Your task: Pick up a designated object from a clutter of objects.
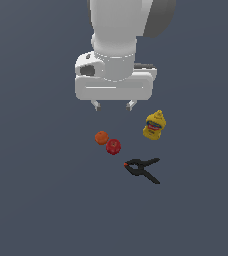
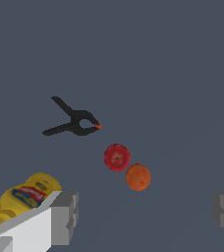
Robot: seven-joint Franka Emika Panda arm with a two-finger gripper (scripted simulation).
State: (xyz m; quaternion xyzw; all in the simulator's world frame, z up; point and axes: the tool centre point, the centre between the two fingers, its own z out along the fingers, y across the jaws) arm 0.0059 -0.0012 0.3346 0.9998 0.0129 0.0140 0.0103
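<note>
Gripper (image 1: 113, 105): jaws wide apart, empty, raised above the clutter, apparently ready to descend.
Mustard bottle (image 1: 154, 125): lying apart, toward the exterior view's right.
Clamp (image 1: 144, 169): separate, red tip nearest the balls.
Red ball (image 1: 113, 146): touching the orange, crowding one side.
Orange ball (image 1: 101, 138): target, on the floor, ungrasped.

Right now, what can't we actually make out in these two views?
- Mustard bottle: in the wrist view its lower part is covered by a gripper finger and cut by the frame edge.
- Gripper: the other finger in the wrist view is cut by the frame edge; jaws stand wide apart.
- Orange ball and red ball: touching or just apart is too small to tell.
- Arm: cropped at the exterior view's top.
</note>
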